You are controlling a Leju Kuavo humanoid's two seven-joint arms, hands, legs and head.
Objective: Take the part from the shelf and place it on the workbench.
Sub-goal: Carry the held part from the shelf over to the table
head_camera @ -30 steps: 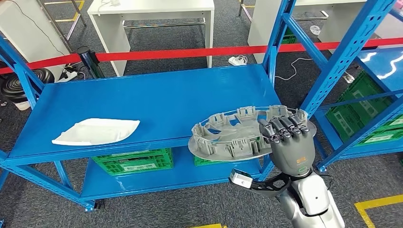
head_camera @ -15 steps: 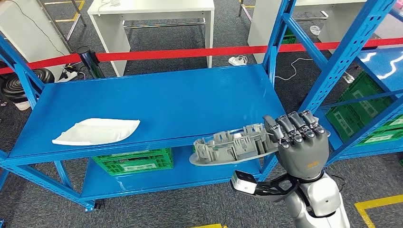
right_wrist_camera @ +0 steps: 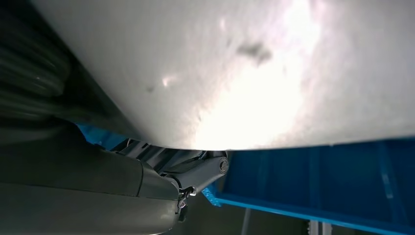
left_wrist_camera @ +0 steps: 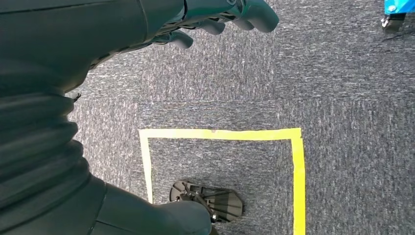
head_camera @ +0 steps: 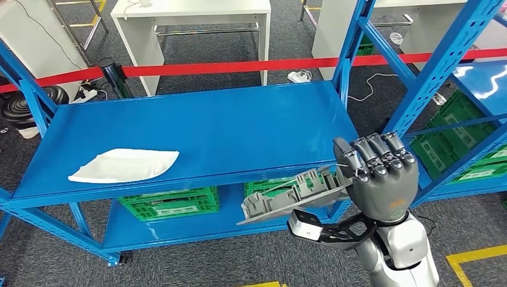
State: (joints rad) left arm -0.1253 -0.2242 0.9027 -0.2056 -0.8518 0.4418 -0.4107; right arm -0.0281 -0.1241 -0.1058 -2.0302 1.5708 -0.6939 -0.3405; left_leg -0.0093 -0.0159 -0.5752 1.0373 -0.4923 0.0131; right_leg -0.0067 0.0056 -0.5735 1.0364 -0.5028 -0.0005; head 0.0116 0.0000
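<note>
Nearest in the head view, the silver right arm rises from the lower right with its grey right hand (head_camera: 378, 179) held upright, back of the hand to the camera, dark fingers (head_camera: 370, 154) curled forward over the rim of the grey oval ribbed plastic part (head_camera: 293, 194). That hand holds the part clear of the blue metal shelf (head_camera: 197, 128), just off its front right edge and tilted, the ribbed side up and the far end dipping toward the floor. The right wrist view adds the part's smooth pale underside (right_wrist_camera: 235, 68) close above the camera, with the blue shelf frame beyond it. The left wrist view looks down at grey carpet with a yellow tape square (left_wrist_camera: 220, 134) on it; there the left hand (left_wrist_camera: 215, 14) hangs with its fingers loosely curled and nothing in them. Farther back on the shelf top, well apart from the part, lies a flat white plastic panel (head_camera: 124, 165). Green plastic crates (head_camera: 167, 203) sit on the shelf's lower level. Beyond the shelf run a red barrier tape (head_camera: 239, 66) and a white bench (head_camera: 191, 18).
</note>
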